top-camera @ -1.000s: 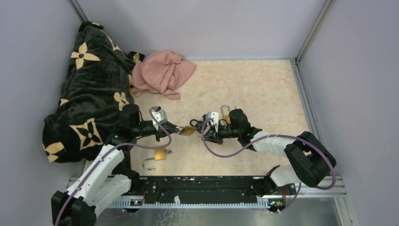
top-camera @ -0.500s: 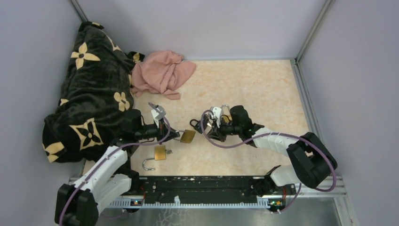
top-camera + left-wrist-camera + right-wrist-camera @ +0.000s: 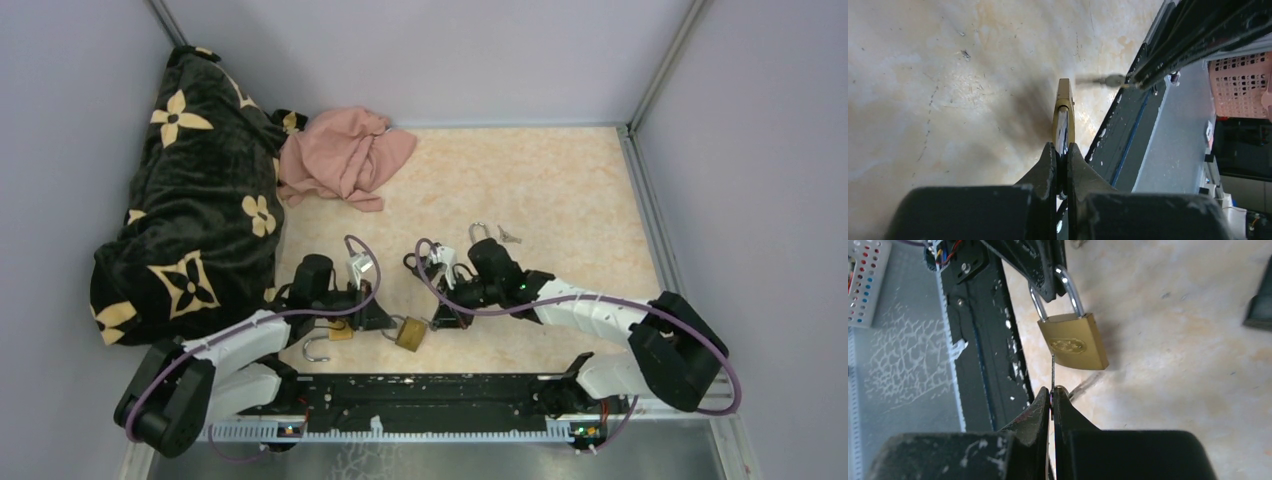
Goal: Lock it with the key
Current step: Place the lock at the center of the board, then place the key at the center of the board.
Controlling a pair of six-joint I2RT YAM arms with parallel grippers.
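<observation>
A blanket (image 3: 190, 190) is heaped along the left side of the bench (image 3: 560, 180), against the left wall. A cloth (image 3: 345, 155) lies just to its right at the far edge, touching it.

Near the front edge, about mid-bench, a padlock (image 3: 408, 333) is pinched by its shackle in the left gripper (image 3: 385, 322). Just to its right, the right gripper (image 3: 440, 318) grips a key (image 3: 1052, 370) whose tip is at the padlock's underside. Whether the tip is inside cannot be told.

An open padlock (image 3: 340, 330) lies on the bench left of the held one, beneath the left arm, with its shackle toward the front edge. Behind the right arm sits a third padlock (image 3: 480, 235), with spare keys (image 3: 508, 237) just to its right.
</observation>
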